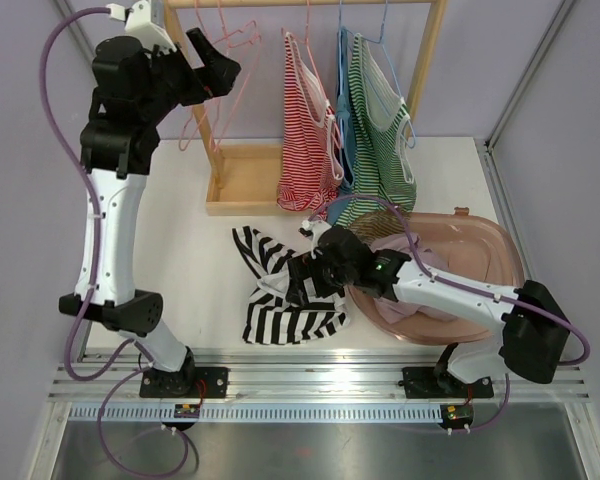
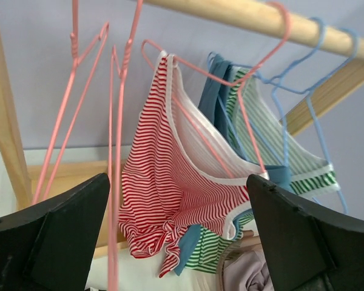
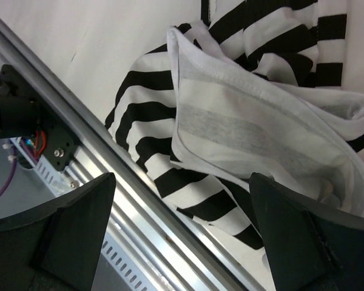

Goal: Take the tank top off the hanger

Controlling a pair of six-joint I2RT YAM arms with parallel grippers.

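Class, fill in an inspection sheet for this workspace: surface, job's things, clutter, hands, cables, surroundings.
Surface: white table, partly under cloth.
Job's things: black-and-white tank top crumpled on table, off any hanger; red-striped tank top and green-striped tank top hang on wooden rack beside empty pink hangers.
Clutter: pink basin holding clothes.
Hands: left hand open, raised by the empty hangers; right hand open, over the black-and-white top.
Cables: purple cables loop along left arm and right arm.
Surroundings: lilac walls; metal rail at near edge.

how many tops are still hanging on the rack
3: red-striped top leftmost, blue top in the middle, green-striped top rightmost, overlapping the blue. More may hide behind them.
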